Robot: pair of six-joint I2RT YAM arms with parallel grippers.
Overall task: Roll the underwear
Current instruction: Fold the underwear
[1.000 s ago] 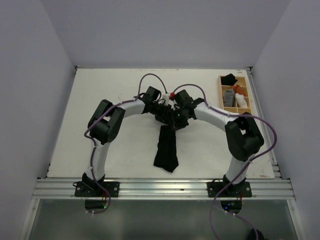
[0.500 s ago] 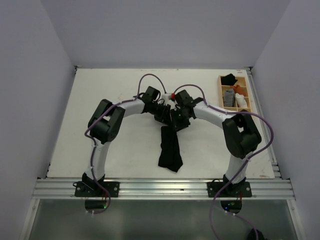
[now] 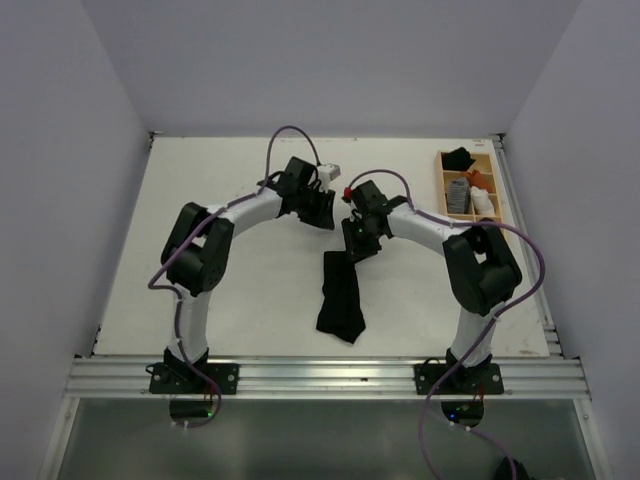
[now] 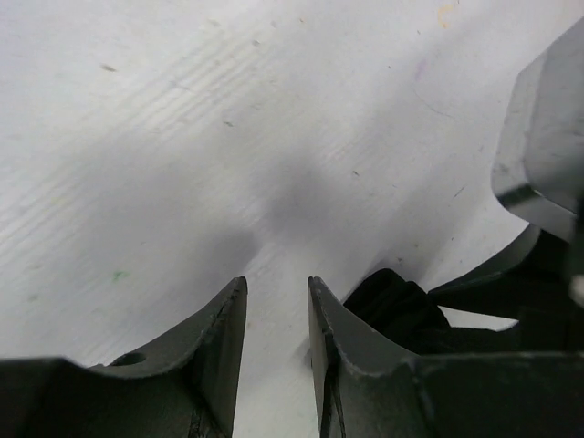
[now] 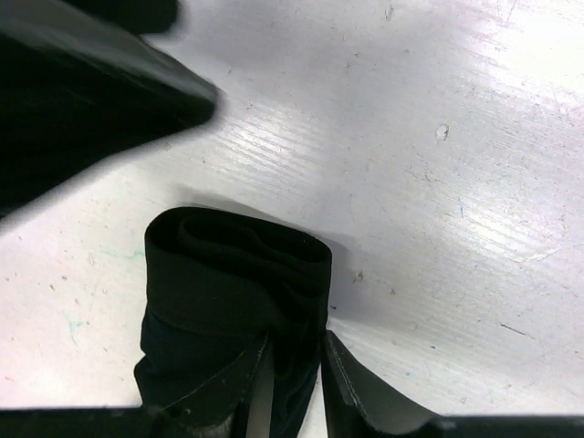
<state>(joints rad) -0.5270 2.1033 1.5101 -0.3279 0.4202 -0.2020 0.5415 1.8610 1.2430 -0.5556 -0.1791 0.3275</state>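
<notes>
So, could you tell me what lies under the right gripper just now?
The folded far end of the black underwear lies on the white table under the right gripper. Its fingers cover the fabric beneath them, so whether they pinch it cannot be seen.

No legible text -- no labels, brands, numbers anywhere.

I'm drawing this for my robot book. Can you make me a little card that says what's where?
underwear: black, a long strip lying on the table, far end rolled up
left fingers: open, nothing between them, just beside the rolled end
right fingers: at the rolled end with fabric between them; can't tell if they are pinching it
tray: far right corner, holds cloth rolls
</notes>
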